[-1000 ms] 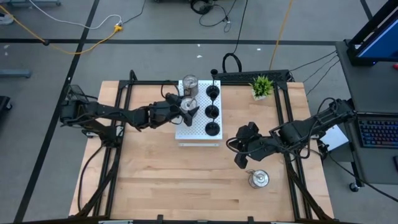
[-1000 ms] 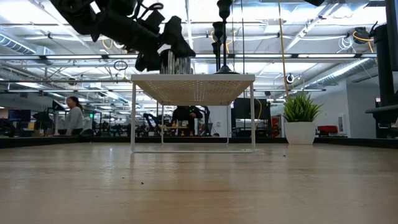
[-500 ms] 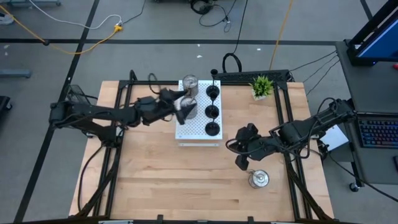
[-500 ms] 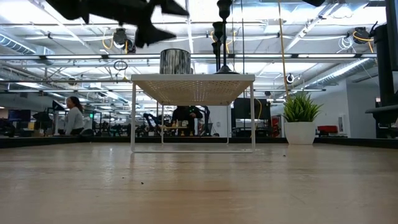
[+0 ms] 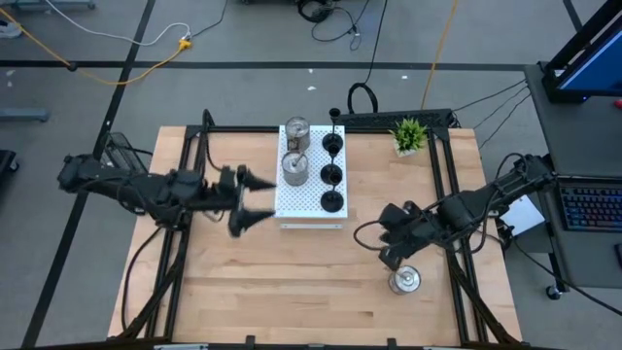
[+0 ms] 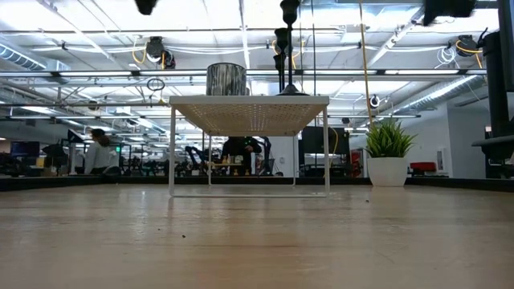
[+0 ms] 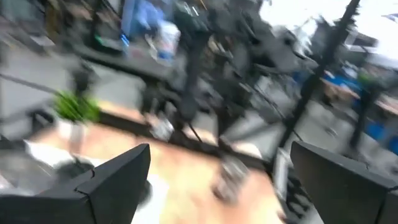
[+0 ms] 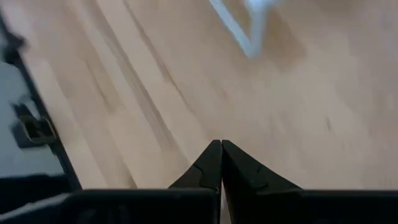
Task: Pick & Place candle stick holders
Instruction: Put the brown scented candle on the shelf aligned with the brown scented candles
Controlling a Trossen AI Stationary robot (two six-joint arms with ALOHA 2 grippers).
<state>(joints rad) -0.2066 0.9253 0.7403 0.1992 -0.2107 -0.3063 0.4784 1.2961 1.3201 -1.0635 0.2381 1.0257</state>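
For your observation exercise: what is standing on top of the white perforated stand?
On the white stand stand two silver holders in one column and three black holders in another. The underside of each holder cannot be seen.

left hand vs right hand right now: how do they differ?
The left hand is open, fingers spread wide; the right hand is shut, fingertips touching. The left hand sits beside the white rack, pointing at it; the right hand is moving well above the table, behind the lone silver holder. Both are empty.
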